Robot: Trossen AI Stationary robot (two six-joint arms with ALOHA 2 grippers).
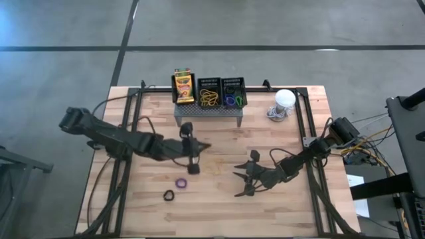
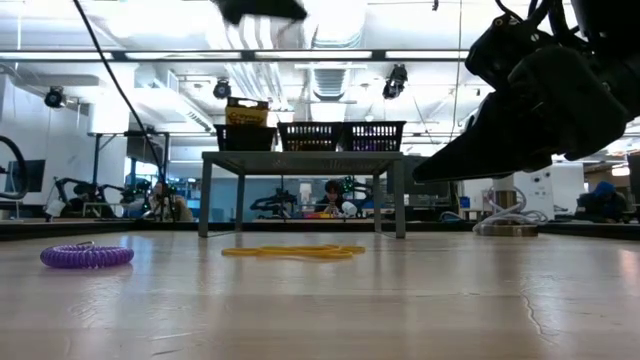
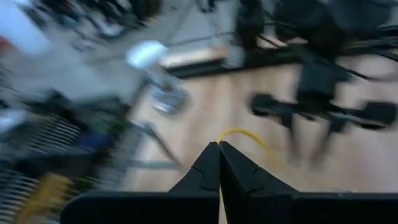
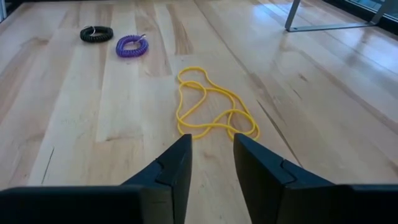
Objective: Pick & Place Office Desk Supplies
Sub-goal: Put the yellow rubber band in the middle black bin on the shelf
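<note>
A thin yellow loop (image 4: pixel 211 112) lies flat on the wooden table (image 1: pixel 285 212), also seen in the low view (image 2: pixel 295 252). My right gripper (image 4: pixel 211 146) stands open just short of it, low over the table (image 1: pixel 236 184), with nothing between its fingers. My left gripper (image 3: pixel 219 146) is shut and raised well above the table (image 1: pixel 207 147), pointing toward the right arm. The yellow loop (image 3: pixel 242 134) shows beyond its tips, below it. A purple coil loop (image 4: pixel 132 45) and a black coil loop (image 4: pixel 96 33) lie farther toward the left near corner.
A grey perforated stand (image 1: pixel 208 113) at the far middle carries black mesh bins (image 1: pixel 233 93) with loops in them and a yellow-and-green crayon box (image 1: pixel 183 86). A white ball-like object with a cable (image 1: pixel 285 99) sits at the far right. Bare wood lies near the front edge.
</note>
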